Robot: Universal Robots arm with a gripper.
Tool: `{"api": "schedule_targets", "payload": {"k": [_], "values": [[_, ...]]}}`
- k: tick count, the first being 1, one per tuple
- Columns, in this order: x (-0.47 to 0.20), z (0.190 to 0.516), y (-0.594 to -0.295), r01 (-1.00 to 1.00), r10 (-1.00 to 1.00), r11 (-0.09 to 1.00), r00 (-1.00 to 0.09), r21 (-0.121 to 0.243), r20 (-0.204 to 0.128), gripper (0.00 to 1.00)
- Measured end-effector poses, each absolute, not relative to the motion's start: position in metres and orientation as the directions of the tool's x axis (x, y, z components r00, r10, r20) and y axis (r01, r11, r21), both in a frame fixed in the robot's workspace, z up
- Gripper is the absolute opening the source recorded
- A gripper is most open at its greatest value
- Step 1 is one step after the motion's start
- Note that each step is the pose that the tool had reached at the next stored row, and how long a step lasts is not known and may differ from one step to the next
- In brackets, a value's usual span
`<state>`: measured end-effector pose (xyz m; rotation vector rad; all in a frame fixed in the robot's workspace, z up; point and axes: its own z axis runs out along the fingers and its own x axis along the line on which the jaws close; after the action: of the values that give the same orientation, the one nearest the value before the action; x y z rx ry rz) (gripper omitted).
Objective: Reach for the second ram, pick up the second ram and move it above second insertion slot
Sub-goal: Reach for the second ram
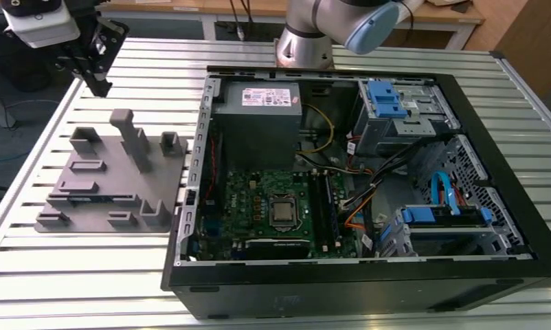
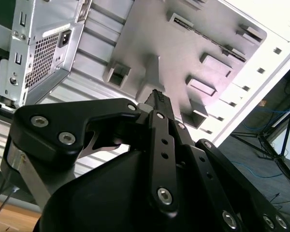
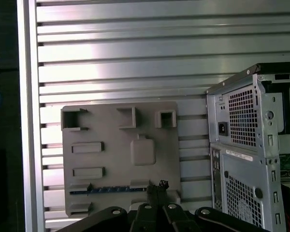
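The gripper (image 1: 99,86) hovers by the grey fixture (image 1: 110,175), its 2 fingers (image 3: 153,189) pressed together, empty. The second ram (image 3: 106,190) sits edge-up in the fixture's long slot. Tip imo: spread wide first, square up with its flat faces.

"How's the counter looking from your end?"

"I'm on the exterior view. It's a slatted metal counter (image 1: 92,282), with a grey plastic fixture (image 1: 110,192) sitting flat on it toward the exterior view's left."

"And next to it?"

"There's an open computer case (image 1: 349,292) lying on its side, just beside the fixture. In the first wrist view I've got a narrow strip of bare slats between them."
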<state>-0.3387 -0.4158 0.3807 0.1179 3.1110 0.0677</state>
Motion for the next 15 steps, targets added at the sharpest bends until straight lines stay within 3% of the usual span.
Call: {"api": "schedule_targets", "payload": {"k": [15], "values": [[-0.362,0.374,-0.418,0.075,0.076,0.996,-0.997,0.044,-0.026,0.11]]}}
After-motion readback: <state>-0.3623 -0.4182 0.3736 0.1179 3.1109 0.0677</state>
